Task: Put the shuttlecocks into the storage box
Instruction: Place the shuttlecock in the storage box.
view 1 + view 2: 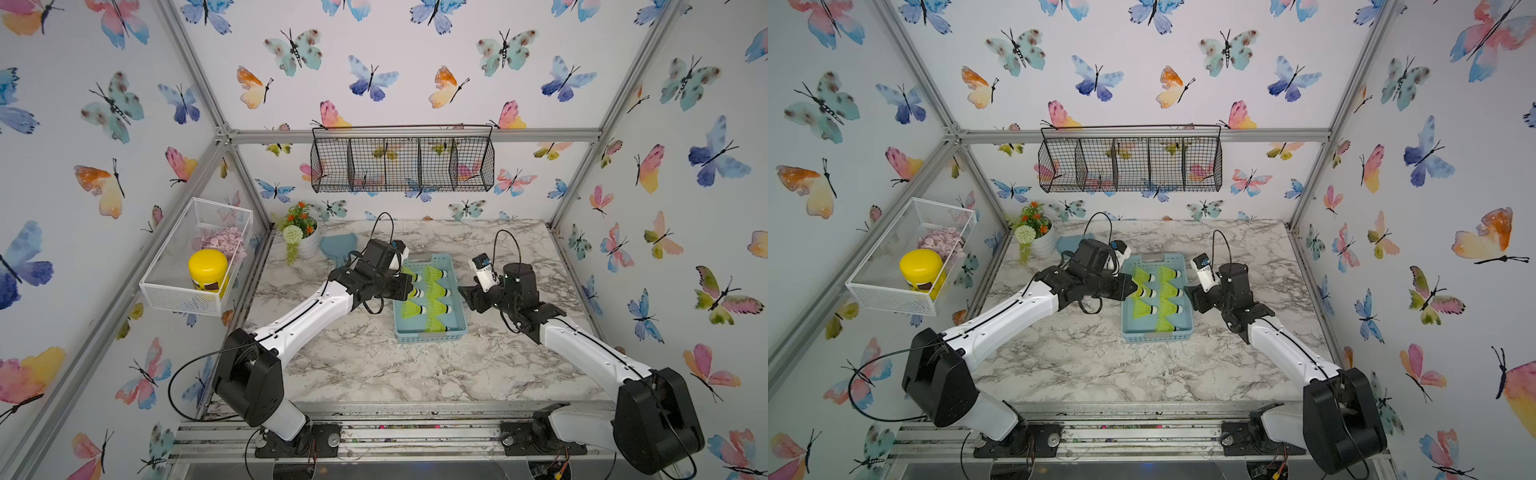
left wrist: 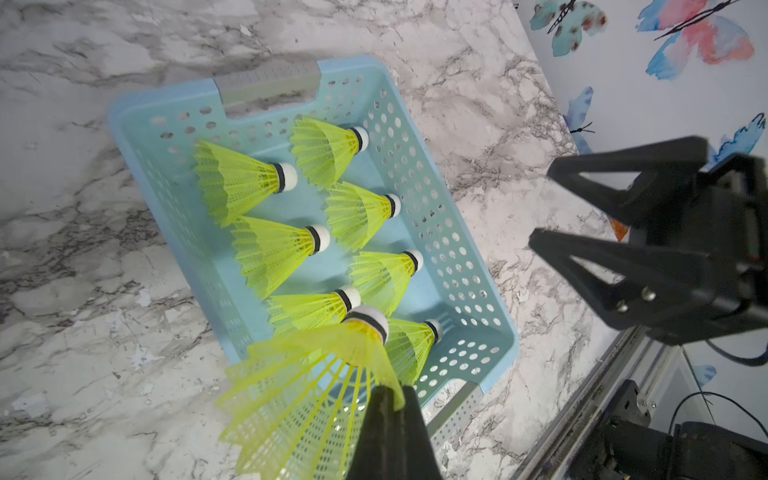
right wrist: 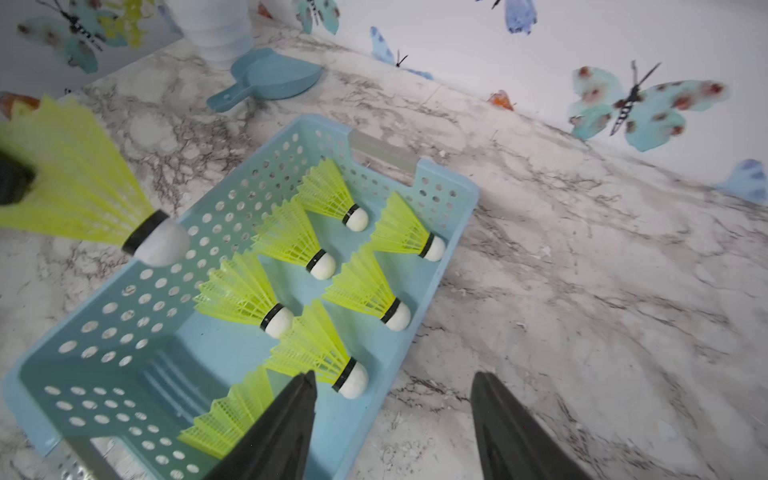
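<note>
The light blue storage box [image 1: 430, 336] [image 1: 1158, 337] stands mid-table on the marble top. Several neon yellow-green shuttlecocks [image 2: 270, 253] [image 3: 245, 291] lie inside it in two rows, white tips toward the right arm. My left gripper [image 2: 392, 395] [image 1: 409, 291] is shut on the skirt edge of one more shuttlecock [image 2: 316, 374] [image 3: 83, 187]. It holds that one in the air over the box's left wall, tip pointing into the box. My right gripper [image 3: 394, 376] [image 1: 463, 293] hangs open and empty at the box's right rim, one finger over the box and one over the table.
A blue scoop [image 3: 270, 79] and a white flower pot [image 1: 305, 239] sit at the back left. A white mesh basket [image 1: 166, 286] holding a yellow jar hangs on the left wall. On the back wall is a black wire basket [image 1: 402, 164].
</note>
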Controlling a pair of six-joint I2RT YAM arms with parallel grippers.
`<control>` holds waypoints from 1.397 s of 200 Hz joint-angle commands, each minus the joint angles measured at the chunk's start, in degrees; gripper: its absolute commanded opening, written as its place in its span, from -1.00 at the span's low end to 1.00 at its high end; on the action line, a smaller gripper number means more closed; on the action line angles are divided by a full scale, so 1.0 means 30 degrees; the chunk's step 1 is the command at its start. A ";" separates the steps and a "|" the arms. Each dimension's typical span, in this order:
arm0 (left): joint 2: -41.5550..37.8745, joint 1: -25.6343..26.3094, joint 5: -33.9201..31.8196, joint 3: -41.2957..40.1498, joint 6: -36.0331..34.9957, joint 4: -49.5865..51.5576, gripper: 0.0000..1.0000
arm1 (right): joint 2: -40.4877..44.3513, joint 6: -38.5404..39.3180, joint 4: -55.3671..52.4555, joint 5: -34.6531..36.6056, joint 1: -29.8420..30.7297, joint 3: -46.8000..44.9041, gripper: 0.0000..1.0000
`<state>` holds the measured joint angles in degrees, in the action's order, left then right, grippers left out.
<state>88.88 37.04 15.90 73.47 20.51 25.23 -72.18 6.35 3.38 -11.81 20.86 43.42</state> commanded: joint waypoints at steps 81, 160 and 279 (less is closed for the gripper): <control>0.0869 0.1742 0.0708 -0.1091 0.1464 0.0494 -1.00 | 0.0574 -0.1134 0.0599 0.0774 -0.0186 -0.0348 0.34; 0.1842 0.2318 -0.0026 -0.1705 0.2116 -0.0423 -1.00 | 0.0858 -0.1260 0.0852 0.0357 -0.0187 -0.0630 0.34; 0.2719 0.2589 0.0140 -0.2547 0.2896 -0.1660 -1.00 | 0.0823 -0.1296 0.0808 0.0188 -0.0187 -0.0791 0.34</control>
<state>96.55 44.49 16.49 67.42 27.75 22.50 -70.46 3.03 4.89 -10.52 20.53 41.63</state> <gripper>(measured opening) 0.030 0.670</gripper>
